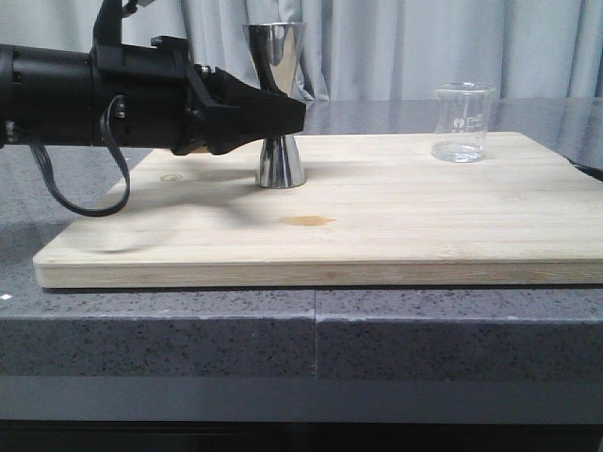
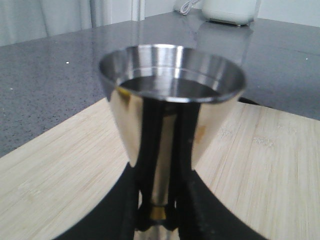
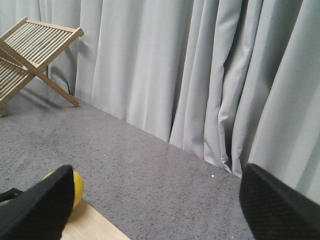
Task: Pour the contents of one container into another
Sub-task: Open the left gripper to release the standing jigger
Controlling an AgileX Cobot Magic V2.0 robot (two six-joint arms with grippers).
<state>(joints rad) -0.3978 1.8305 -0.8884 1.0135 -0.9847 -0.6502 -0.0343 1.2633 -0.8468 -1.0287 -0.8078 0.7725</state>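
Observation:
The steel jigger (image 1: 280, 160) stands upright on the wooden board (image 1: 396, 240), left of centre. My left gripper (image 1: 287, 118) reaches in from the left and is shut on its narrow gold-ringed waist. In the left wrist view the jigger (image 2: 172, 70) fills the frame, with the black fingers (image 2: 200, 210) of the left gripper (image 2: 159, 202) pressed on either side of the waist. The clear glass beaker (image 1: 463, 122) stands at the board's far right, apart from both grippers. My right gripper (image 3: 157, 210) is open over the grey counter, holding nothing.
A small brownish stain (image 1: 306, 221) marks the board in front of the jigger. A yellow object (image 3: 76, 187) sits by a board corner beside the right gripper. A wooden slatted rack (image 3: 30, 55) stands near the grey curtains (image 3: 200, 75).

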